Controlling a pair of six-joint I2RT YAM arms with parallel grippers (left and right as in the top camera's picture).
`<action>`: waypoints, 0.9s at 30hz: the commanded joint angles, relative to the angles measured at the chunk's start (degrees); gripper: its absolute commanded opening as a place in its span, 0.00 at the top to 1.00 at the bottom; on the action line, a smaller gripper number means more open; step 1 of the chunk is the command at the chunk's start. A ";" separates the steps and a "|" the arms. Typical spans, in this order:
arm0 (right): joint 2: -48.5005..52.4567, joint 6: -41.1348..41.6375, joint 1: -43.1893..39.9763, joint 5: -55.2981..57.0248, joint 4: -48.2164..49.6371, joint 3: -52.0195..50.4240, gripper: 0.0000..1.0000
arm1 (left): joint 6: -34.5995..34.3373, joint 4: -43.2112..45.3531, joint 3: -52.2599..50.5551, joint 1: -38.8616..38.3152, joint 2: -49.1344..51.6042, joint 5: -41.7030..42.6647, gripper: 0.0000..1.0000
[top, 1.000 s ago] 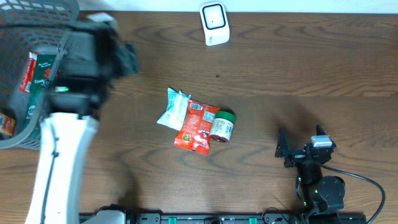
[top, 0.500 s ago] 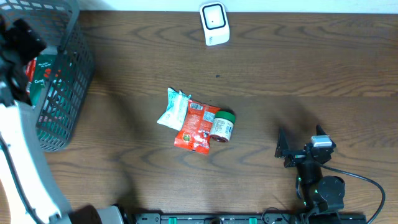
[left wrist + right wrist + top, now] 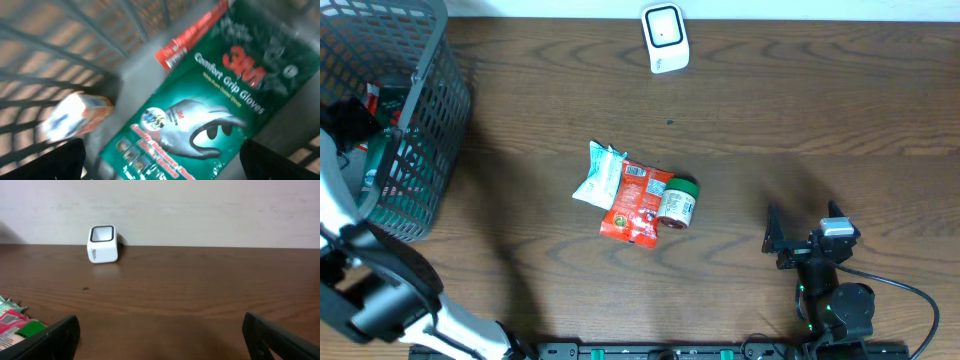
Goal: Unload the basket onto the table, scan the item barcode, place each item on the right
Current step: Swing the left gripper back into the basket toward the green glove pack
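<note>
Hovering wide apart and empty inside the basket [image 3: 430, 120], the left fingers [image 3: 60, 162] hang above a green glove pack [image 3: 200, 120] lying on its floor. The right fingers [image 3: 55, 335], also spread and empty, sit near the tabletop's [image 3: 800, 110] front edge. This looks like a pick-up. The next move is probably to fetch the green glove pack and turn its barcode to the scanner [image 3: 664, 38].

Bare table [image 3: 820, 110] lies open between the scanner [image 3: 665, 38], 3 clustered items [image 3: 638, 200] and basket [image 3: 430, 110].
</note>
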 commanded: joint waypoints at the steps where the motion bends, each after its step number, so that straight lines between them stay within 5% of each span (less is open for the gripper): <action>1: -0.31 -0.48 -0.24 0.13 -0.22 -0.04 0.01 | 4.98 0.02 0.11 0.00 4.46 2.82 0.02; 8: -0.31 -0.48 -0.24 0.13 -0.24 -0.04 0.01 | 8.83 -0.39 0.09 -0.07 12.66 12.92 0.02; 21: -0.31 -0.48 -0.24 0.13 -0.22 -0.04 0.01 | 9.64 -1.70 -0.02 -0.79 19.93 12.90 0.03; 27: -0.31 -0.48 -0.24 0.13 -0.22 -0.04 0.01 | 9.64 -1.75 -0.02 -1.70 19.96 12.90 0.56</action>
